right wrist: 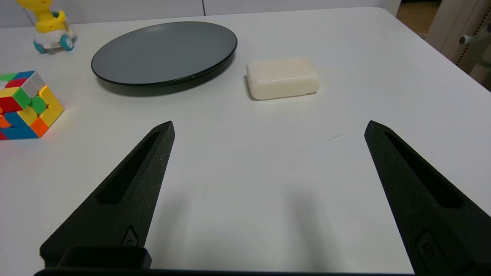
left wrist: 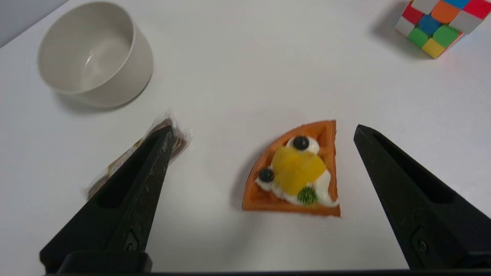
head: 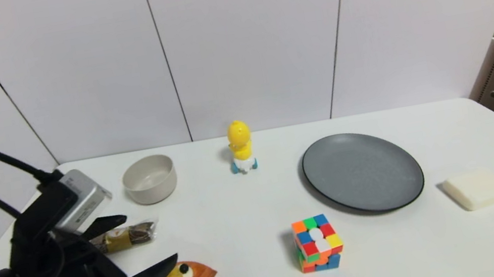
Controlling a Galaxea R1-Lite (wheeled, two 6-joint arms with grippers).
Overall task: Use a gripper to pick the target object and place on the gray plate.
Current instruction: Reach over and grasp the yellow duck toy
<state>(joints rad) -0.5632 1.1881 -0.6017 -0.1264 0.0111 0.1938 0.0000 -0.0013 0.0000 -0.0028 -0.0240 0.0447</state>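
The yellow duck toy point(head: 241, 147) with a white base and blue wheels stands upright at the back middle of the white table; it also shows in the right wrist view point(right wrist: 49, 26). The gray plate point(head: 362, 171) lies to its right, empty, and shows in the right wrist view point(right wrist: 165, 51). My left gripper point(head: 146, 243) is open at the front left, raised above the orange waffle wedge point(left wrist: 297, 170), far from the duck. In the left wrist view the left gripper point(left wrist: 262, 132) holds nothing. My right gripper point(right wrist: 268, 128) is open and empty over bare table; it is out of the head view.
A beige bowl point(head: 149, 179) stands back left. A wrapped snack point(head: 130, 235) lies near the left gripper. A multicoloured cube point(head: 318, 243) sits front middle. A cream soap bar point(head: 477, 188) lies right of the plate. A desk and chair stand off to the right.
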